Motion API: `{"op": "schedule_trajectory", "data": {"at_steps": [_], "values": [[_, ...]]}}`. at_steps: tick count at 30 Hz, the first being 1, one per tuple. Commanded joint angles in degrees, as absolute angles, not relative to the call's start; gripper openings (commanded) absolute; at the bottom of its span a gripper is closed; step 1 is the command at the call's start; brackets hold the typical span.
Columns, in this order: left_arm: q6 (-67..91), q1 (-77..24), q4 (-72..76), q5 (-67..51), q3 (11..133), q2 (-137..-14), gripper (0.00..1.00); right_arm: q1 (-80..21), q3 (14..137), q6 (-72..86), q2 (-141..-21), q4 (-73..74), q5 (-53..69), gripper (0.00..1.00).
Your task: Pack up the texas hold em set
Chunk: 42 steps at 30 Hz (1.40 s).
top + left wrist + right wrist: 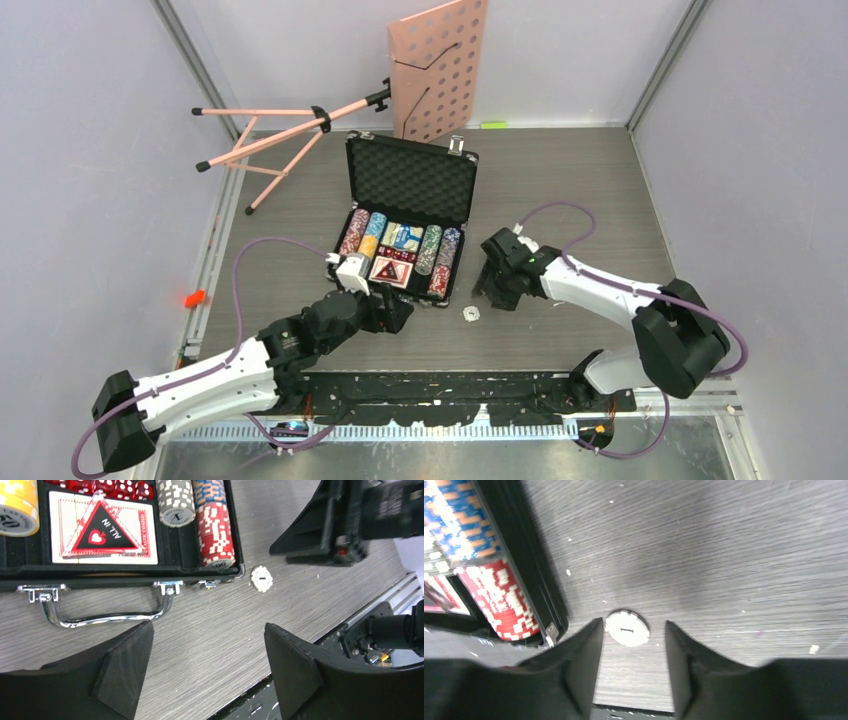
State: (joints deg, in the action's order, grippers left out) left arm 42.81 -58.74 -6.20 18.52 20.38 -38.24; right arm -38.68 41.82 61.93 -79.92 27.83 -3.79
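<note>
1. From above, the case [410, 215] is lying open in the middle of the worktop [580, 200], with its lid standing up on the far side. Chip rows [432, 250] and cards [391, 271] are sitting in its tray. One white chip [470, 314] is lying loose on the worktop, just off the case's near right corner. The left hand [388, 308] is hovering at the case's near edge, and the right hand [497, 288] is hanging just right of the loose chip.
2. In the left wrist view, the left hand [207, 665] is gaping wide and holding nothing, poised near the handle [105, 617].
3. In the right wrist view, the right hand [631, 650] is standing partly open and empty. The white chip [627, 628] is lying between its fingertips. The step in hand is probably collecting this stray chip. The next move is calling for lowering, closing on the chip's thin edge, and carrying it into the case before the lid is shut.
</note>
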Motion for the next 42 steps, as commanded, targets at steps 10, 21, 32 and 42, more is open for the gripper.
{"op": "schedule_trajectory", "data": {"at_steps": [10,21,32,42], "values": [[40.37,-58.40,-14.32,20.62,23.25,-35.40,0.93,-46.48,53.16,53.63,-82.60,43.99,-15.84,0.92],[36.66,-58.44,-10.79,21.31,23.99,-34.53,0.93,-49.08,55.48,45.57,-90.74,39.54,-9.82,0.83],[36.72,-58.45,-9.22,20.40,23.77,-35.03,0.93,-49.12,56.59,44.36,-96.37,36.70,-7.87,0.74],[37.67,-58.45,-6.78,19.47,23.38,-37.58,0.93,-49.24,56.97,43.87,-98.15,38.85,-8.85,0.46]]}}
